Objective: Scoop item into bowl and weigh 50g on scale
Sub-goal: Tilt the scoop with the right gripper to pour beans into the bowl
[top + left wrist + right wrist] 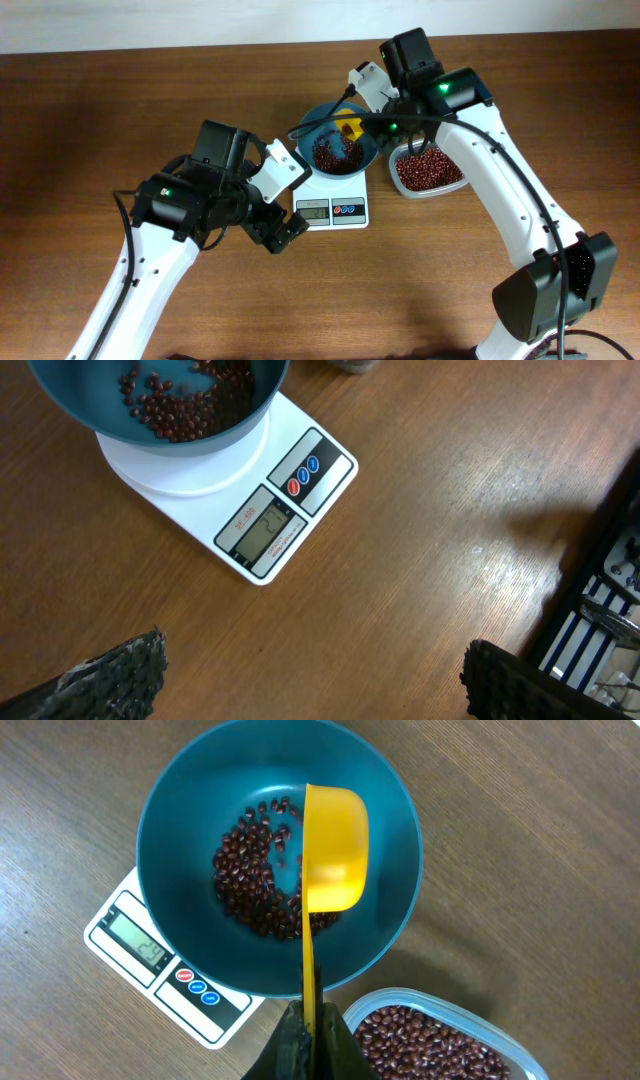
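The wooden counter (pixel 100 120) carries everything in a tight group at its far middle, so that a short swing takes the tool from supply to weighing spot.

The right arm (pixel 510 180) reaches over that group. The left arm (pixel 150 260) stands back on the near side, its claw (pixel 283 234) spread wide and holding nothing. From there its wrist camera looks straight at the front of the scale, which is likely why it waits in that place.

The scale (pixel 285 510) lies flat with its display and buttons turned to the near edge, clear of the bowl's overhang. The bowl (pixel 160 870) sits centred on the platform, so whatever drops in is weighed at once. The clear container (pixel 400 991) stands just beside the bowl on the right, touching it or nearly so; I cannot tell which.

The right claw (pixel 312 1038) is clamped narrow on the thin end of the handle of a yellow scoop (pixel 335 845). That keeps its fingers outside the rim while the cup hangs over the bowl's middle. No beans show in the cup, so I judge this load tipped out.

The beans (pixel 250 880) lie in a loose patch on the bowl's floor; many more fill the container. The display digits are too small to read surely, so more scoops may be needed.
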`<state>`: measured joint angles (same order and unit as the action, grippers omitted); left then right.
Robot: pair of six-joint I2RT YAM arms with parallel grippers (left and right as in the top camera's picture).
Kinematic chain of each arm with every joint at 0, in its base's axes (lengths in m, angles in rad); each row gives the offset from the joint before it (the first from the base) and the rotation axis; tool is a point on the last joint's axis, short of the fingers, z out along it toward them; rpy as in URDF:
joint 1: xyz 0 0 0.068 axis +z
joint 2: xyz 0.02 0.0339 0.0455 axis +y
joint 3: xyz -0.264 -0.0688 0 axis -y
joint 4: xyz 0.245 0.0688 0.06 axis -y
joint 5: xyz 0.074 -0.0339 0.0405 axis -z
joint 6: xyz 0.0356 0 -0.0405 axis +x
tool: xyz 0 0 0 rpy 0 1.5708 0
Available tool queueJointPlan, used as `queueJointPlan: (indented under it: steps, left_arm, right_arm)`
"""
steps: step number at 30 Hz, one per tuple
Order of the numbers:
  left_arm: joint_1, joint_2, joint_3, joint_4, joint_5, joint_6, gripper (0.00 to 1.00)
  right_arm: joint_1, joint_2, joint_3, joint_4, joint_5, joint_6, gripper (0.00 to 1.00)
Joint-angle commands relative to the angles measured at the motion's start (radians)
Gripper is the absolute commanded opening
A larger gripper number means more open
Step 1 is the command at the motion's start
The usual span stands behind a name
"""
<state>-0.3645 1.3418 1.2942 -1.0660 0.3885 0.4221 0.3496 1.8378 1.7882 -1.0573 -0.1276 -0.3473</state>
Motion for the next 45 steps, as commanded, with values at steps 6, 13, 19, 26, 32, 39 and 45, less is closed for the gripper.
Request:
queueJointPlan:
  steps: [6, 13, 19, 26, 32, 39, 45]
  left_arm:
    - [-0.002, -0.002, 0.014, -0.002, 0.013, -0.01, 0.99]
    - [-0.002, -0.002, 0.014, -0.002, 0.013, -0.01, 0.99]
    - [-0.002, -0.002, 0.014, -0.002, 0.013, -0.01, 0.99]
    - [-0.002, -0.002, 0.014, -0.002, 0.013, -0.01, 0.99]
    - [-0.002, -0.002, 0.014, -0.002, 0.013, -0.01, 0.99]
    - [-0.002, -0.002, 0.014, -0.002, 0.013, -0.01, 0.99]
    - [-0.002, -0.002, 0.014, -0.002, 0.013, -0.01, 0.99]
  right_arm:
    - [0.063, -0.028, 0.026, 0.007, 0.135, -0.068, 0.04]
    - [0.076, -0.029, 0.026, 0.007, 0.148, -0.072, 0.04]
    - [0.029, -0.031, 0.026, 0.003, -0.087, -0.072, 0.04]
    - [-0.216, -0.031, 0.026, 0.049, -0.527, -0.177, 0.04]
    - [-0.415, -0.031, 0.026, 0.098, -0.814, -0.203, 0.04]
    - [-0.587, -0.034, 0.06, 0.105, -0.938, -0.191, 0.04]
    - [-0.626, -0.056, 0.064, 0.084, -0.801, -0.114, 0.04]
